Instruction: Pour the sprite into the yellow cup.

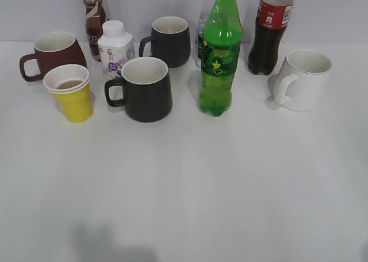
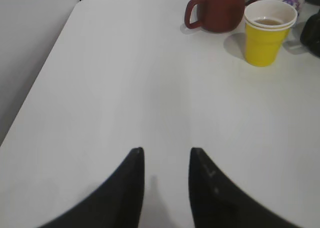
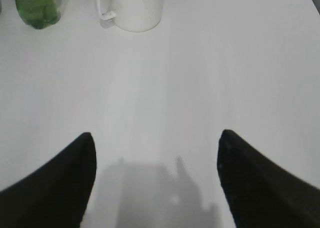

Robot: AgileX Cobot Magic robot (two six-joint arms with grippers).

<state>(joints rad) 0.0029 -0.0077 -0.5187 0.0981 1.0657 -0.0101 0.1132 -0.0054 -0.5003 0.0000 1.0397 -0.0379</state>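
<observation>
The sprite (image 1: 219, 55), a tall green bottle with green cap, stands upright mid-table; its base shows at the top left of the right wrist view (image 3: 35, 7). The yellow cup (image 1: 72, 92) stands at the left with some brownish liquid inside; it also shows in the left wrist view (image 2: 265, 33). My left gripper (image 2: 166, 153) is partly shut and empty over bare table, well short of the cup. My right gripper (image 3: 156, 138) is wide open and empty, well short of the bottle. Neither gripper shows in the exterior view.
A dark red mug (image 1: 52, 53), two black mugs (image 1: 144, 88) (image 1: 169, 41), a small white bottle (image 1: 115, 48), a brown drink bottle (image 1: 93, 18), a clear water bottle (image 1: 204, 26), a cola bottle (image 1: 270, 32) and a white mug (image 1: 303, 79) crowd the back. The table's left edge (image 2: 45, 73) is near.
</observation>
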